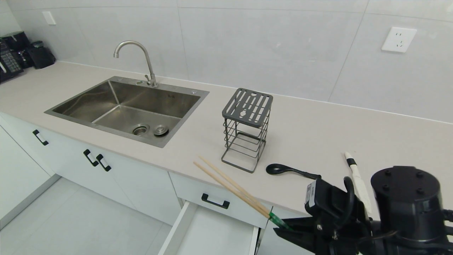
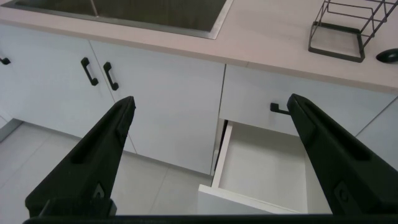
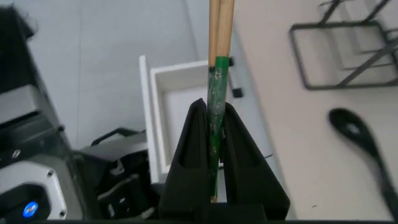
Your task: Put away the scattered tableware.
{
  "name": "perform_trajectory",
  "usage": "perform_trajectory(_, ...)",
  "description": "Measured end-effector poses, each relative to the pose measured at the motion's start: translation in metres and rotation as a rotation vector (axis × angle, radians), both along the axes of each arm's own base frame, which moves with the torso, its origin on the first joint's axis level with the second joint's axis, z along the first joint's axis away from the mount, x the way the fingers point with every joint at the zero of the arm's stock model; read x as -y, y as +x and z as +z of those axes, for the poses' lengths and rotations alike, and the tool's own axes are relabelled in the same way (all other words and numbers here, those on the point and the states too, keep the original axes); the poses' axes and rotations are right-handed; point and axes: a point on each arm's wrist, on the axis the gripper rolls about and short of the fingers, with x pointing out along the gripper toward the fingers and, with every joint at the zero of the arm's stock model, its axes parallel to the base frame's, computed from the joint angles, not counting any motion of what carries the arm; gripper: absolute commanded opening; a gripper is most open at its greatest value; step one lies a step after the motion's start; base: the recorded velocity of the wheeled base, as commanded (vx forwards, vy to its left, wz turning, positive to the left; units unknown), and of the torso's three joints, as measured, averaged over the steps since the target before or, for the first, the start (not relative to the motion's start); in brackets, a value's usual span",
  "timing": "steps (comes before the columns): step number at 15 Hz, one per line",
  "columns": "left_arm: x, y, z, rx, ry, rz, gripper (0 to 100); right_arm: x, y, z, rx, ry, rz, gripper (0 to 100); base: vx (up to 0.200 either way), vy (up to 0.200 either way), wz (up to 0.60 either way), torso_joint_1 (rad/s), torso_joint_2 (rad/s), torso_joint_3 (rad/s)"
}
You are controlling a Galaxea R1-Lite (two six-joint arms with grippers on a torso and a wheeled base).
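Note:
A pair of wooden chopsticks (image 1: 230, 184) with green ends is held in my right gripper (image 1: 283, 226), which is shut on the green ends (image 3: 216, 93) in front of the counter edge, above the open drawer (image 1: 208, 230). The sticks point up and left over the counter past the left of the grey wire utensil rack (image 1: 246, 129). A black spoon (image 1: 290, 170) lies right of the rack, and a white-handled utensil (image 1: 357, 177) lies farther right. My left gripper (image 2: 211, 155) hangs open and holds nothing, low in front of the white cabinets, with the open drawer (image 2: 267, 168) beyond it.
A steel sink (image 1: 131, 109) with a curved tap (image 1: 141, 60) is set into the counter left of the rack. White cabinet doors with black handles (image 1: 95, 159) run below. A wall socket (image 1: 399, 39) is at the back right. Dark appliances (image 1: 21, 49) stand at the far left.

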Motion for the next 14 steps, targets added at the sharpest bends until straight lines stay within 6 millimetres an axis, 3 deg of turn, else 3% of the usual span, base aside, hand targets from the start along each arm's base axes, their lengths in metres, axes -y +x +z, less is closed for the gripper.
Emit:
perform_trajectory(7, 0.000, 0.000, 0.000, 0.000, 0.000, 0.001, 100, -0.012, -0.004, -0.024, -0.002, -0.109, 0.186, 0, 0.000, 0.000, 0.00, 0.000, 0.00, 0.000)
perform_trajectory(14, 0.000, 0.000, 0.000, 0.000, 0.000, 0.001, 100, -0.035, 0.016, -0.019, 0.016, -0.083, 0.175, 0, 0.000, 0.000, 0.00, -0.089, 0.18, 0.087)
